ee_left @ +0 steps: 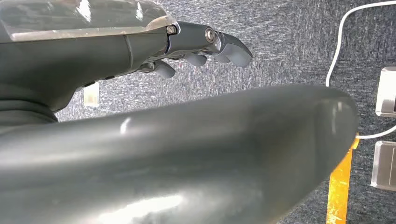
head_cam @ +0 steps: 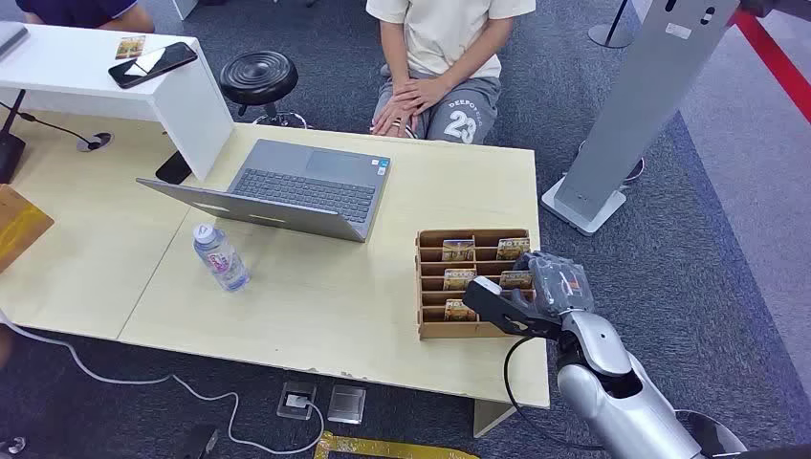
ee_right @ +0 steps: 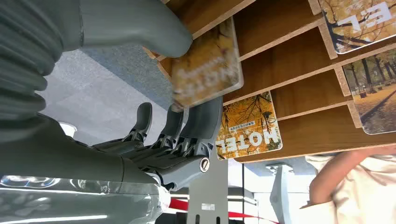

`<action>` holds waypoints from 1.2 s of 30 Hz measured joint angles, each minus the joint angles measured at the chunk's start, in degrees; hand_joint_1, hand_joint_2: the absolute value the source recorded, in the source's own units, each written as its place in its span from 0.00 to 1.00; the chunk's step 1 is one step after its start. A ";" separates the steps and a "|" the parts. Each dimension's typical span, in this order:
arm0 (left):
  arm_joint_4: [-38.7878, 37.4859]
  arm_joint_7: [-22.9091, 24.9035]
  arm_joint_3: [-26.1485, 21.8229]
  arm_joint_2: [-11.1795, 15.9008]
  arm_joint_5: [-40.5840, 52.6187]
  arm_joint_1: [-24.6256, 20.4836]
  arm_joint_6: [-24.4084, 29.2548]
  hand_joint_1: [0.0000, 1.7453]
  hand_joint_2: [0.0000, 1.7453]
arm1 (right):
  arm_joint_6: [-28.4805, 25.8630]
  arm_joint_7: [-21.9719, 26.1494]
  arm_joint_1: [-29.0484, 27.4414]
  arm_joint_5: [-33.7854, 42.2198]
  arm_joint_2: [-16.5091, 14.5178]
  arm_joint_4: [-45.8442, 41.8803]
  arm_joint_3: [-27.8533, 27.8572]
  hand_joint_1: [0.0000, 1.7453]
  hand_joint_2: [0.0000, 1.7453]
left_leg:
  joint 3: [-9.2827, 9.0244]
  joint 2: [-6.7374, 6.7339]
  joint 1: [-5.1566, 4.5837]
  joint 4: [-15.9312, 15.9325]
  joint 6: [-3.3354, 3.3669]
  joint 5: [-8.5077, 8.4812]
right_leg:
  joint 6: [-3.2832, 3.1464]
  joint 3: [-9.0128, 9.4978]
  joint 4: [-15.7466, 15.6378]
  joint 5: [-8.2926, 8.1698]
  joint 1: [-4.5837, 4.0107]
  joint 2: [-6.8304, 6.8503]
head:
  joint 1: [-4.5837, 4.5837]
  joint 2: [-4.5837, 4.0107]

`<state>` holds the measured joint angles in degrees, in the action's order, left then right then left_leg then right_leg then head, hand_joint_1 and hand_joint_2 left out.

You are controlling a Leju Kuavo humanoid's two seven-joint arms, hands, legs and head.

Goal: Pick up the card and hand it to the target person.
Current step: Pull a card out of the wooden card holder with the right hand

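1. Your right hand (head_cam: 545, 287) sits at the right-hand edge of the wooden card rack (head_cam: 432, 330), which stands on the table (head_cam: 316, 306) in front of the seated person (head_cam: 435, 57).

2. In the right wrist view a card (ee_right: 208, 63) lies pinched between the thick thumb above it and the dark fingers (ee_right: 201, 123) below — so the hand is clamped on the card, which looks blurred and just clear of the rack's slot.

3. Risk — the pinch catches the card near one edge only. A quick swing toward the person could let it pivot or slip out and fall back onto the rack or off the table's edge beside it.

4. Risk — the card's far corner is still close to the rack's wooden dividers. Lifting at an angle could snag it there and drag the light rack along the table.

5. Other cards, one reading HOTEL (ee_right: 250, 128), sit in the slots just beside the held one; fingers brushing them could knock them out.

6. The laptop (head_cam: 287, 186) and water bottle (head_cam: 220, 256) stand left of the rack, apart from a straight path to the person.

7. Your left hand (ee_left: 205, 46) hangs over carpet with fingers curled in, holding nothing.
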<state>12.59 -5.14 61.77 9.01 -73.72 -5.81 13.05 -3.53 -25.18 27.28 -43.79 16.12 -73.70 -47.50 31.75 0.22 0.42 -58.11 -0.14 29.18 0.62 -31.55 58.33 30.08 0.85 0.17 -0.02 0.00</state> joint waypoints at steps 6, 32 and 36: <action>0.00 -0.20 0.00 0.00 0.02 0.00 0.00 0.00 0.00 | -0.19 -0.43 0.02 0.10 0.22 0.00 0.00 0.76 1.00 | 0.00 0.00 0.00 0.00 0.00 0.00 | 0.00 0.00 0.00 0.00 0.00 0.00 | -0.01 0.00; 0.00 -1.57 0.00 0.27 0.17 0.01 0.01 0.00 0.00 | 5.49 0.25 2.89 3.14 0.98 -2.70 -0.29 0.92 1.00 | -0.01 -0.01 0.00 0.00 0.00 -0.01 | 0.00 0.00 0.02 -0.01 0.00 -0.01 | -0.01 0.00; 0.00 -1.79 0.00 0.45 0.17 0.02 0.00 0.00 0.00 | 9.45 -0.89 6.99 6.20 2.14 -6.75 -0.87 0.92 1.00 | -0.01 -0.02 0.00 -0.01 0.00 -0.01 | -0.01 0.00 0.02 -0.02 0.00 -0.01 | -0.04 0.00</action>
<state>12.59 -6.92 61.77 9.45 -73.55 -5.79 13.05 5.92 -26.06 34.27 -37.59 18.26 -80.46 -48.37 31.73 0.20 0.42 -58.11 -0.14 29.17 0.61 -31.55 58.35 30.06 0.85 0.16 -0.06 0.00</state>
